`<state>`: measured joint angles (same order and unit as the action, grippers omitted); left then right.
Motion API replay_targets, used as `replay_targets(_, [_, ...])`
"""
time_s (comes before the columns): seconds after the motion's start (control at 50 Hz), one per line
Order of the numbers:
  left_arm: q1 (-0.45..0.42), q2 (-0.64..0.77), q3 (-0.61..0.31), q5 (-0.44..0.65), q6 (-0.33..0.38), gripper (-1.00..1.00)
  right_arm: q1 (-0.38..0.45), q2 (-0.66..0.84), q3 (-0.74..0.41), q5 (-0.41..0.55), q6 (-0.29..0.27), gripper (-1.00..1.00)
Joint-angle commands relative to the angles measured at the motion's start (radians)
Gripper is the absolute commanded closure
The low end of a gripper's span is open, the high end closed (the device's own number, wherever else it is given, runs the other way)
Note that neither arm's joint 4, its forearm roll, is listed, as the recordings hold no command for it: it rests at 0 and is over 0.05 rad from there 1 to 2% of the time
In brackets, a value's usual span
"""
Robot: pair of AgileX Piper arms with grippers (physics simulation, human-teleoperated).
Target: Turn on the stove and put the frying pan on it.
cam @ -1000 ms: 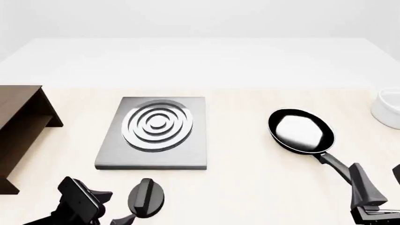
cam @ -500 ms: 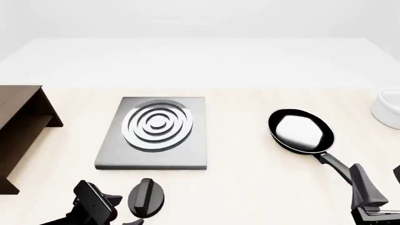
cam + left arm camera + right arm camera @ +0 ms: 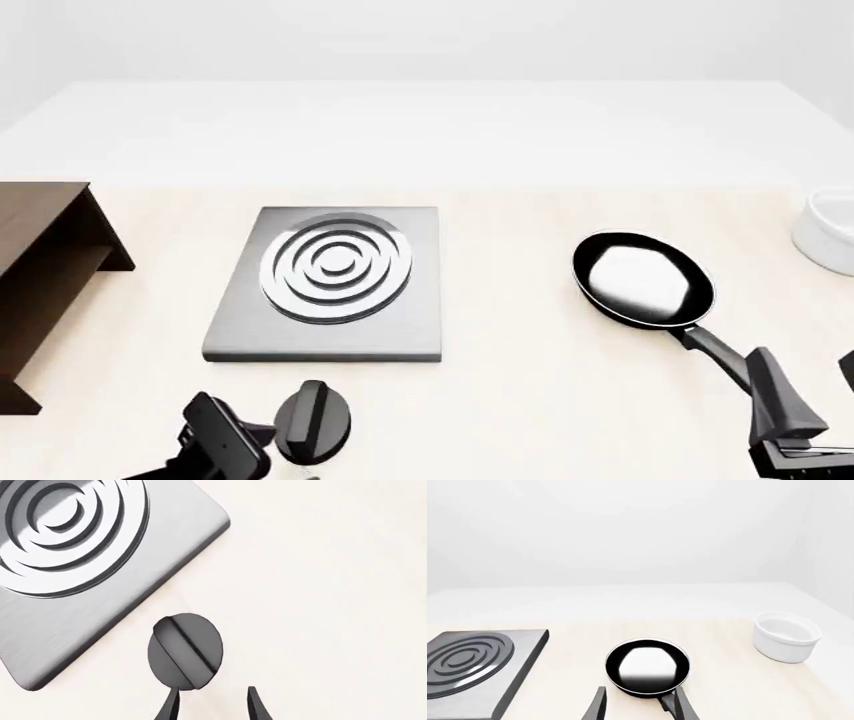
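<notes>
A: Black, nearest of all: the left gripper (image 3: 212, 705), its fingers parted with bare table between the tips, just short of the oval knob (image 3: 314, 421).
B: Touching it?
A: One fingertip lies at the knob's edge in the left wrist view; I cannot tell if it makes contact. The knob sits on the table just in front of the stove (image 3: 330, 283), apart from the slab.
B: And the right gripper (image 3: 639, 705)?
A: Fingers apart, one either side of the frying pan's handle (image 3: 711, 349), not closed on it.
B: Where is the frying pan (image 3: 642, 278)?
A: On the table right of the stove, well apart from it, handle toward the near right. Farther right stands a white bowl (image 3: 786, 636); at far left, a dark wooden cabinet (image 3: 40, 270).
</notes>
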<state>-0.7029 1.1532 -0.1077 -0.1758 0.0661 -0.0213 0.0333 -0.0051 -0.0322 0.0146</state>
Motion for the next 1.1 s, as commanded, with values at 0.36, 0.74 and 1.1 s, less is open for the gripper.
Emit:
replay_targets(0.36, [-0.044, 0.178, 0.009, -0.161, -0.017, -1.0, 0.0, -0.012, 0.0, 0.013, -0.001, -1.0])
replay_targets(0.74, [-0.054, 0.268, 0.01, -0.241, -0.014, -1.0, -0.001, -0.031, 0.0, 0.031, -0.001, -1.0])
replay_targets(1.1, [-0.058, 0.267, -0.037, -0.209, 0.011, -1.0, -0.002, -0.033, 0.001, 0.03, -0.002, -1.0])
